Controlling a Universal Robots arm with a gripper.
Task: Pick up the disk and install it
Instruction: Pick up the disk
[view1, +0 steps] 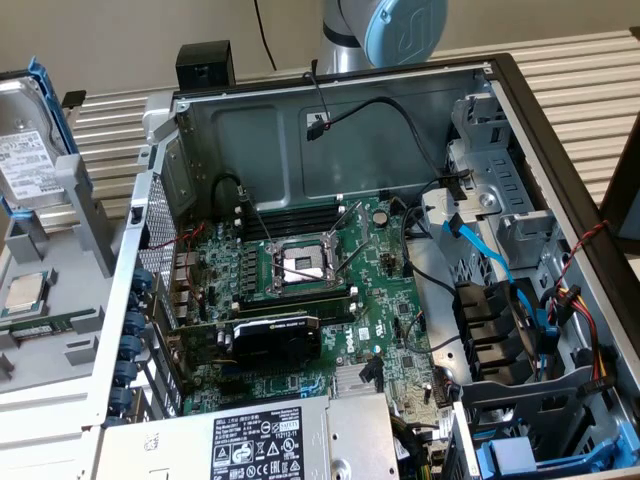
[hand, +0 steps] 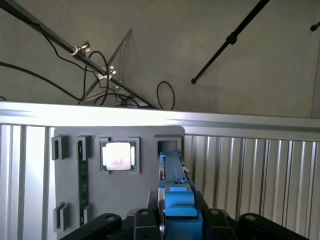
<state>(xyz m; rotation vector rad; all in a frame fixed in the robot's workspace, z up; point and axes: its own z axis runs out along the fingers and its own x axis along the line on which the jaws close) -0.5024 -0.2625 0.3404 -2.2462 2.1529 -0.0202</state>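
On edge at the exterior view's far left, the disk is held just above its holders in a grey parts tray on the slatted table. Its white label shows, and part of it is cut off by the picture's edge. A grey post of the tray rises just beside it. Nearer in the same tray lie the square processor chip and a green memory stick.

To the exterior view's right of the tray the computer case lies open. Inside it are the motherboard with its bare socket, a black graphics card and the power-supply box at the near edge. The arm rises behind the case's far wall.

In the wrist view the gripper is right at the disk. The blue frame is seen edge-on and runs between the gripper's black links toward the tray. The gripper pinches the frame.
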